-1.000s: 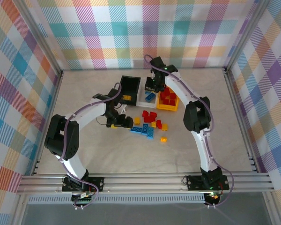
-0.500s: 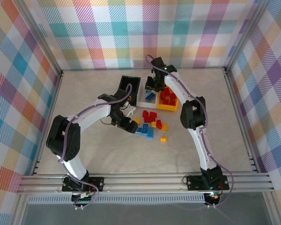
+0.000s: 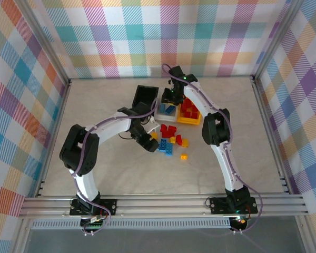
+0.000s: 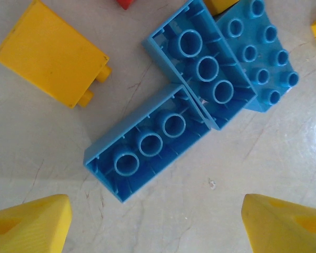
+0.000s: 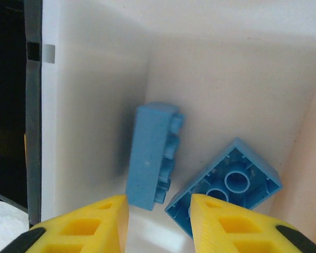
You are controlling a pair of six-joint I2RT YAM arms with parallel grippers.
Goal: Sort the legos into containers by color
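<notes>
Swung in toward the loose pile [image 3: 171,138] since a second ago, left gripper [image 4: 157,221] spread wide and empty, two upturned blue legos [image 4: 150,145] just beyond its fingertips, near side of the white bin [image 5: 226,63], right gripper [image 5: 159,208] slightly parted, empty, directly above that bin, two more blue legos [image 5: 152,153] lying inside it.

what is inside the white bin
In the white plastic bin: one small blue plastic brick on its side, another blue brick underside up. The right claw hides the near floor.

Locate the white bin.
In the top view the white bin sits far centre, between the black bin on its left and the yellow bin on its right.
</notes>
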